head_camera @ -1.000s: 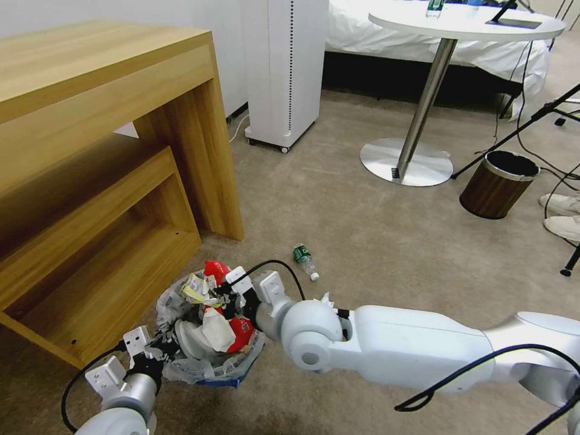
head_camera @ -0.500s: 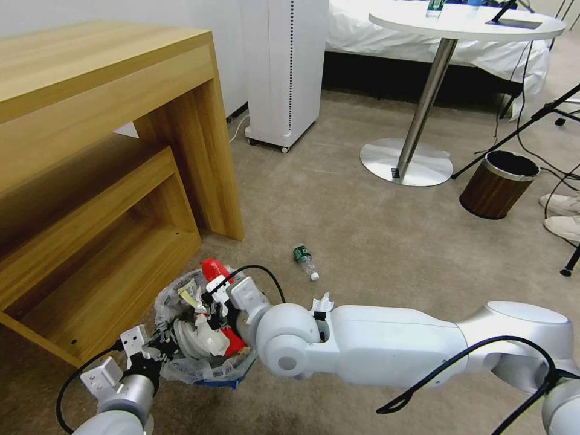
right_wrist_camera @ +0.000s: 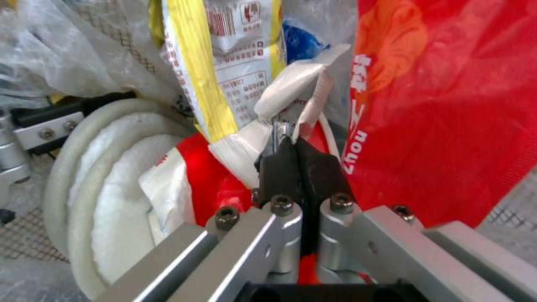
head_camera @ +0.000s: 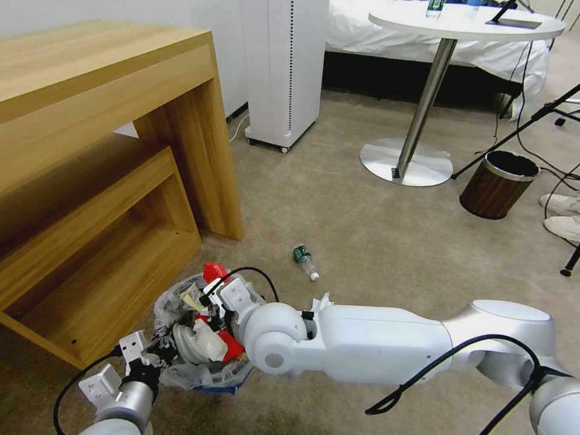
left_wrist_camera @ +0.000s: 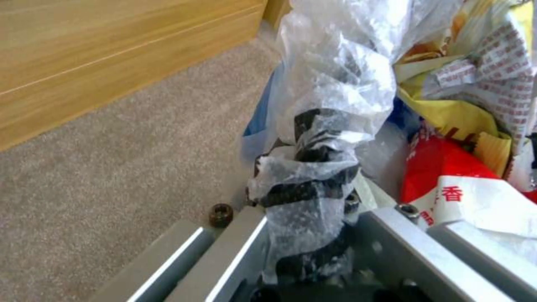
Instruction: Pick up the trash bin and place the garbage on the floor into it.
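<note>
While bin (head_camera: 205,374) sits by desk (head_camera: 109,151), bottle (head_camera: 305,261) nr.

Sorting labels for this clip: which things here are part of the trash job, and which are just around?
Part of the job:
- trash bin, rim held by left gripper
- wrappers and slippers inside it
- right gripper, shut on a white wrapper in the bin
- bottle on the carpet

Just around:
- brown bin
- round table
- wooden desk

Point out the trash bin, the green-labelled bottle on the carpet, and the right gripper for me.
trash bin (head_camera: 181,374): head view, bag-covered rim nearest the robot.
green-labelled bottle (head_camera: 304,258): head view, mid-body.
right gripper (right_wrist_camera: 295,151): right wrist view, between the black fingertips, jaws shut on a wrapper.
</note>
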Tool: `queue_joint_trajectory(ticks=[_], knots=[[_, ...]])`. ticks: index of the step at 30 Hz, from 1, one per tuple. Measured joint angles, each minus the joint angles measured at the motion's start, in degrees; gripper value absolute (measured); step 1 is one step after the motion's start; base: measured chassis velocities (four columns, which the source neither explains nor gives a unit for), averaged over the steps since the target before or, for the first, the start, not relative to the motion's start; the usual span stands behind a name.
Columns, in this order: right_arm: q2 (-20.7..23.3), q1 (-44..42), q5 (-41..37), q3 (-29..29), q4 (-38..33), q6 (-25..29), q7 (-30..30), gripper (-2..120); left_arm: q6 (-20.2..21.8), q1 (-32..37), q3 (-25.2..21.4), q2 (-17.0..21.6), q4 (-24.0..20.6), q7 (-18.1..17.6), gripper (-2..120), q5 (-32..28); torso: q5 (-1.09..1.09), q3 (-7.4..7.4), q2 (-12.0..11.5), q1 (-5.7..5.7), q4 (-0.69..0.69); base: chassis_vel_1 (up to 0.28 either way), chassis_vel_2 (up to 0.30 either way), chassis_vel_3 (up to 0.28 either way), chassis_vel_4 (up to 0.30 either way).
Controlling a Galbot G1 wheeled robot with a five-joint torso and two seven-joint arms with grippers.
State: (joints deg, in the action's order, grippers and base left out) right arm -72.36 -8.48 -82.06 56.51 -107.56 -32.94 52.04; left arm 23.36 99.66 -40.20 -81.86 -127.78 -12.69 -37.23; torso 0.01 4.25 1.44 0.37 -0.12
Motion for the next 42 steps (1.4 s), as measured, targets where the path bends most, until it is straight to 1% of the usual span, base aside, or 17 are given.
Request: queue_joint_trajectory(ticks=[11,15,16,17,19,20,21,23,24,26,29,30,31,34,35,38,42], knots=[[-0.4,-0.45,0.09,0.26,-0.29,-0.27,-0.2,2,-0.22,0.26,0.07,-0.12,0.06,0.15,0,0.48,-0.01,0.0,0.0,0.0,0.0,0.0,0.0,0.0,0.0],[-0.04,-0.67,0.71,0.59,-0.77,0.21,-0.97,15,-0.23,0.27,0.06,-0.15,0.07,0.17,0,0.5,0.0,0.0,0.0,0.0,0.0,0.0,0.0,0.0,0.0],[0.21,-0.79,1.35,0.7,-1.01,0.69,-1.51,22,-0.23,0.26,0.07,-0.16,0.08,0.18,0,0.51,-0.01,0.0,0.0,0.0,0.0,0.0,0.0,0.0,0.0],[0.21,-0.79,1.35,0.7,-1.01,0.69,-1.51,22,-0.23,0.26,0.07,-0.16,0.08,0.18,0,0.51,-0.01,0.0,0.0,0.0,0.0,0.0,0.0,0.0,0.0],[0.89,-0.87,2.03,0.78,-1.98,1.01,-1.99,30,-0.24,0.22,0.03,-0.14,0.25,0.21,0,0.51,0.0,0.0,0.0,0.0,0.0,0.0,0.0,0.0,0.0],[1.63,-0.87,2.2,0.87,-2.96,1.12,-2.15,37,-0.24,0.13,0.02,-0.14,0.39,0.21,0,0.52,0.0,0.0,0.0,0.0,0.0,0.0,0.0,0.0,0.0],[1.63,-0.87,2.2,0.87,-2.96,1.12,-2.15,37,-0.24,0.13,0.02,-0.14,0.39,0.21,0,0.52,0.0,0.0,0.0,0.0,0.0,0.0,0.0,0.0,0.0],[2.8,-0.98,2.71,0.97,-4.11,1.25,-2.31,48,-0.24,-0.12,0.06,-0.2,0.64,0.22,0,0.56,0.0,0.0,0.0,0.0,0.0,0.0,0.0,0.0,0.0],[2.8,-0.98,2.71,0.97,-4.11,1.25,-2.31,48,-0.24,-0.12,0.06,-0.2,0.64,0.22,0,0.56,0.0,0.0,0.0,0.0,0.0,0.0,0.0,0.0,0.0],[3.75,-1.17,3.26,1.0,-4.74,1.36,-2.45,59,-0.24,-0.32,0.26,-0.39,0.88,0.22,0,0.67,0.0,0.0,0.0,0.0,0.0,0.0,0.0,0.0,0.0],[4.24,-1.29,3.52,1.0,-5.09,1.46,-2.55,64,-0.24,-0.45,0.36,-0.53,1.13,0.22,0,0.81,0.0,0.0,0.0,0.0,0.0,0.0,0.0,0.0,0.0],[4.79,-1.4,3.79,1.0,-5.46,1.5,-2.65,72,-0.24,-0.53,0.44,-0.69,1.48,0.22,0,1.0,0.0,0.0,0.0,0.0,0.0,0.0,0.0,0.0,0.0],[4.79,-1.4,3.79,1.0,-5.46,1.5,-2.65,72,-0.24,-0.53,0.44,-0.69,1.48,0.22,0,1.0,0.0,0.0,0.0,0.0,0.0,0.0,0.0,0.0,0.0],[5.67,-1.48,4.91,0.96,-5.96,1.91,-3.14,87,-0.24,-0.6,0.48,-0.9,2.03,0.25,0,1.39,0.0,0.0,0.0,0.0,0.0,0.0,0.0,0.0,0.0],[5.67,-1.48,4.91,0.96,-5.96,1.91,-3.14,87,-0.24,-0.6,0.48,-0.9,2.03,0.25,0,1.39,0.0,0.0,0.0,0.0,0.0,0.0,0.0,0.0,0.0],[6.0,-1.48,5.93,0.95,-6.04,2.38,-3.79,98,-0.24,-0.68,0.63,-1.07,2.08,0.29,0,1.55,0.0,0.0,0.0,0.0,0.0,0.0,0.0,0.0,0.0],[6.43,-1.57,7.07,0.94,-6.13,2.79,-4.45,100,-0.17,-0.75,0.8,-1.21,2.12,0.29,0,1.77,0.0,0.0,0.0,0.0,0.0,0.0,0.0,0.0,0.0]])
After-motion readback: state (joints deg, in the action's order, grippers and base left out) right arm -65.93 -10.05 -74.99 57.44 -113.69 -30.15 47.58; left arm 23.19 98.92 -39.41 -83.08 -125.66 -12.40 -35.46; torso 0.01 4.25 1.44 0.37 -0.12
